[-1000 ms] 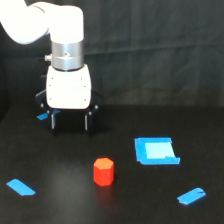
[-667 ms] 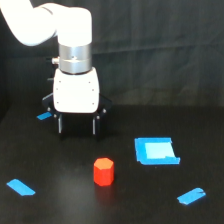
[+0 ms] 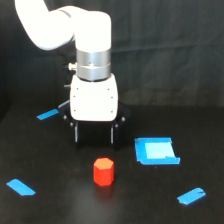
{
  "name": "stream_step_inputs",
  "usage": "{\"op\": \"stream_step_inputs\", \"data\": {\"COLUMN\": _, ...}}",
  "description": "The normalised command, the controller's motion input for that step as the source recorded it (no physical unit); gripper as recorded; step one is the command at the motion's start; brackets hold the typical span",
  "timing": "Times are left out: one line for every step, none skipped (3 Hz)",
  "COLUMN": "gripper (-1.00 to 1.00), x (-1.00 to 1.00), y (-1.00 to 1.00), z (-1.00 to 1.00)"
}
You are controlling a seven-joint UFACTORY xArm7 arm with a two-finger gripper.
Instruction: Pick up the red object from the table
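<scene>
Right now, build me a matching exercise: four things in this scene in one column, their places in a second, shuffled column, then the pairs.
Things:
1. red hexagonal block
2. blue square patch
3. pincer
4. robot arm

Places:
A. top of the exterior view, rising toward its left
B. on the table, just in front of the open fingers
C. hanging above the table, fingers pointing down
D. flat on the table, toward the exterior view's right of the block

Pairs: 1-B, 2-D, 3-C, 4-A

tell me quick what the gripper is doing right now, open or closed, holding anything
Gripper: open, fingers apart and holding nothing; the red object sits on the table in front of it, untouched.
</scene>
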Motion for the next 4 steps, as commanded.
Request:
{"op": "stream_step_inputs", "data": {"gripper": 0.97, "x": 0.33, "y": -0.76, "z": 0.09}}
{"op": "stream_step_inputs", "data": {"gripper": 0.97, "x": 0.05, "y": -0.76, "z": 0.12}}
{"op": "stream_step_inputs", "data": {"gripper": 1.00, "x": -0.05, "y": -0.77, "z": 0.11}}
{"op": "stream_step_inputs", "data": {"gripper": 1.00, "x": -0.09, "y": -0.73, "z": 0.10}}
